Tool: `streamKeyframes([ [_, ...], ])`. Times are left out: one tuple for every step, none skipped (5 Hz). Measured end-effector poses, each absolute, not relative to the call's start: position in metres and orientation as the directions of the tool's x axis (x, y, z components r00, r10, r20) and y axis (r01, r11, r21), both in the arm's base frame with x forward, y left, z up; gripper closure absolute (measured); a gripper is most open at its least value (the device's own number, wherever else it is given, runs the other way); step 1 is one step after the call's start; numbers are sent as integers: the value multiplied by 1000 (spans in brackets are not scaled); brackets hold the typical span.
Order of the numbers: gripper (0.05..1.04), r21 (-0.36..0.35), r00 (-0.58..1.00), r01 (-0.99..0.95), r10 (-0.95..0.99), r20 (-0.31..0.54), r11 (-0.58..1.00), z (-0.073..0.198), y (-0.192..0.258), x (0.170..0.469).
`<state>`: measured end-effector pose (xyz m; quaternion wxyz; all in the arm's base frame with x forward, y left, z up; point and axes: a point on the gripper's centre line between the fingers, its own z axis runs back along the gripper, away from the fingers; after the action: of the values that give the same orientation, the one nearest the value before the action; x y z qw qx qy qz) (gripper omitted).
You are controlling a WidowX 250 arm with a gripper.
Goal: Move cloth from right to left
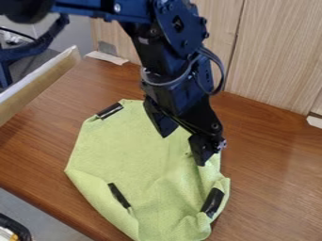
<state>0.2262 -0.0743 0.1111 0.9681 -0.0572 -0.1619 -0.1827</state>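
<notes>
The black gripper (183, 149) hangs over the upper right part of the green cloth (138, 155), its two fingers spread apart and the cloth visible between them. Whether the fingertips touch the fabric I cannot tell. The cloth lies partly crumpled on the brown wooden table, with folds along its lower right side. Black strips mark it at the upper left, the lower middle and the lower right. Part of its upper right edge is hidden behind the gripper.
A pale wooden panel (270, 52) stands along the back of the table (277, 174). A light-edged board (41, 82) borders the upper left. The table's front edge runs diagonally at the lower left, with a dark object (14, 227) beyond it.
</notes>
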Motion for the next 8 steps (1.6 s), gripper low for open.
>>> streamKeyframes([
  [83,-53,886,373,-338,317,926,107,-74,225],
  [83,-47,906,343,-317,281,938,96,-60,232],
  [83,-50,918,363,-347,194,931,62,-55,240],
  [83,-38,924,369,-362,123,929,29,-49,239],
  [83,-24,919,385,-381,98,923,9,-49,238],
  [83,13,907,412,-411,90,911,-8,-54,236],
  [83,30,906,413,-414,88,910,-22,-54,235],
  [83,27,898,434,-434,73,901,-30,-54,236],
])
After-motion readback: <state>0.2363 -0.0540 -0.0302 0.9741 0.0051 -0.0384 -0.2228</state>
